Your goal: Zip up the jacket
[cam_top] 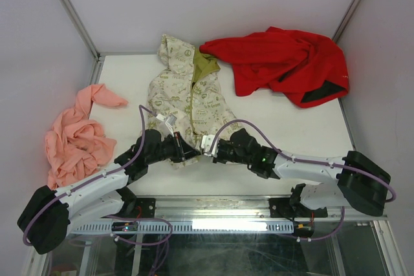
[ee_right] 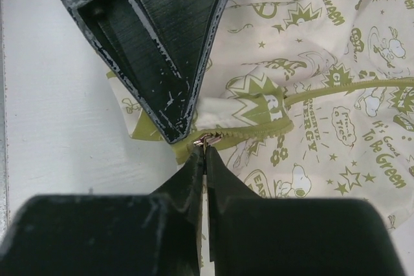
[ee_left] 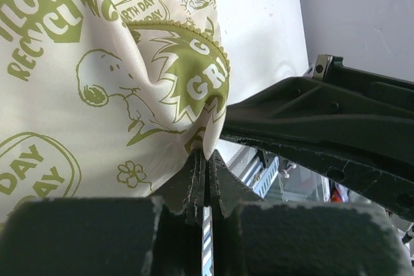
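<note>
Jacket (cam_top: 186, 98) cream, olive-green cartoon prints, olive hood lining, rumpled.

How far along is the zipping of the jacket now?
Done: the left pincer holds the jacket by its bottom hem. In hand: the right pincer is shut on the metal zipper pull there. Left: the whole run upward; the top lies open, showing the green lining.
</note>
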`<state>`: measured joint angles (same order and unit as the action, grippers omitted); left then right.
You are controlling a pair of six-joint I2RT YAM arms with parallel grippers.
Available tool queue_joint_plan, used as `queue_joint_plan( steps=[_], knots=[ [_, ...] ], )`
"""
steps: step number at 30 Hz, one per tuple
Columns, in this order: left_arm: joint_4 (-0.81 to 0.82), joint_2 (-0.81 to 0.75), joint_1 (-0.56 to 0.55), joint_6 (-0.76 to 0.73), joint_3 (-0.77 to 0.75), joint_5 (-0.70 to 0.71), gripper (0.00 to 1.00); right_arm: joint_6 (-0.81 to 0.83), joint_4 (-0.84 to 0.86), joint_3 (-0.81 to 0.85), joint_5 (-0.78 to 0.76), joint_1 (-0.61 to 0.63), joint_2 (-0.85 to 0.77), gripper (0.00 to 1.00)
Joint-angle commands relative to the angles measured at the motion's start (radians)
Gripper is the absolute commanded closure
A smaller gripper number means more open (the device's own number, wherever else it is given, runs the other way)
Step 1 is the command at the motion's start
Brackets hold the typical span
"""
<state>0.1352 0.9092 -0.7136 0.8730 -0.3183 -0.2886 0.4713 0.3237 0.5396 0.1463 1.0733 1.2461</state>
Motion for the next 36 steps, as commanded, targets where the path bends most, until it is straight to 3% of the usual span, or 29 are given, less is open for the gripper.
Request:
queue_joint_plan(
  steps=[1,10,15,19,22,24,28,32,36],
  knots=[
    [-0.025,-0.003,-0.024,-0.019,-0.033,-0.038,1.0,-0.025,0.103,0.084,0.008,-0.027,0.018,1.0],
    [-0.252,-0.007,-0.043,-0.058,-0.057,-0.024,1.0,-0.04,0.002,0.242,-0.111,-0.091,0.144,1.0],
    [-0.457,-0.036,-0.044,-0.075,-0.077,0.035,1.0,-0.154,-0.057,0.315,-0.24,-0.161,0.177,1.0],
    [-0.504,-0.084,-0.043,-0.075,-0.09,0.051,1.0,-0.17,-0.118,0.336,-0.175,-0.163,0.172,1.0],
    [-0.522,-0.131,-0.043,-0.07,-0.134,0.112,0.85,-0.172,-0.122,0.318,-0.13,-0.136,0.148,1.0],
    [-0.523,-0.155,-0.044,-0.065,-0.168,0.174,0.7,-0.171,-0.129,0.305,-0.128,-0.116,0.13,1.0],
    [-0.509,-0.14,-0.041,-0.092,-0.253,0.295,0.57,-0.195,-0.135,0.284,-0.107,-0.091,0.085,1.0],
    [-0.444,-0.067,-0.035,-0.139,-0.307,0.371,0.55,-0.225,-0.153,0.282,-0.08,-0.077,0.06,1.0],
    [-0.338,0.03,-0.027,-0.155,-0.326,0.355,0.56,-0.246,-0.167,0.289,-0.051,-0.07,0.05,1.0]
  ],
)
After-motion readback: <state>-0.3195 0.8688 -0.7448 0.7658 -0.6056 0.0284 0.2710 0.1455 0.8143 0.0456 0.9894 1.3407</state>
